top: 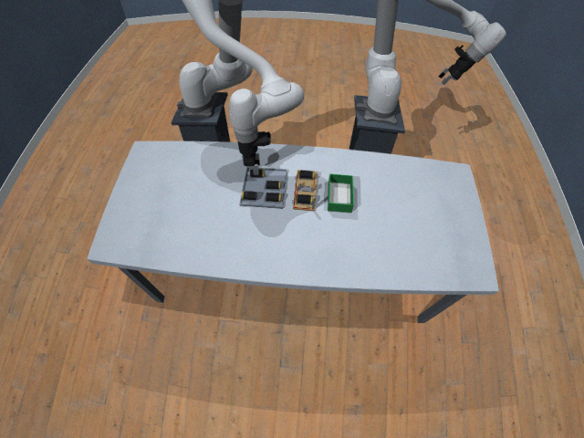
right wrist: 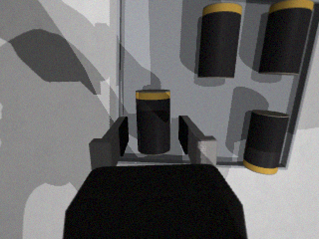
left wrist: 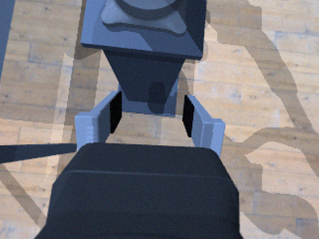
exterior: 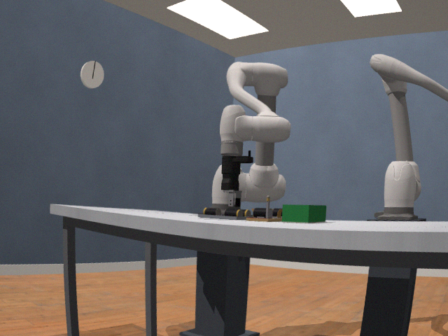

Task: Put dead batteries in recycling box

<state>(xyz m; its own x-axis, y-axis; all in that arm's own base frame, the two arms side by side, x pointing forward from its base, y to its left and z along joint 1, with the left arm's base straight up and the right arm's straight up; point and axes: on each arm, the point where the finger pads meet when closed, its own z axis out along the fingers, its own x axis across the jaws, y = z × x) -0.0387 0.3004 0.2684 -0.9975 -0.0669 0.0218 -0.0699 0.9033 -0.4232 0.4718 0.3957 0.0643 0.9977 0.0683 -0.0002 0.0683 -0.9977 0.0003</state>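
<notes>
Four smooth black cylindrical batteries [right wrist: 153, 122], gray tray [right wrist: 171, 100]
</notes>
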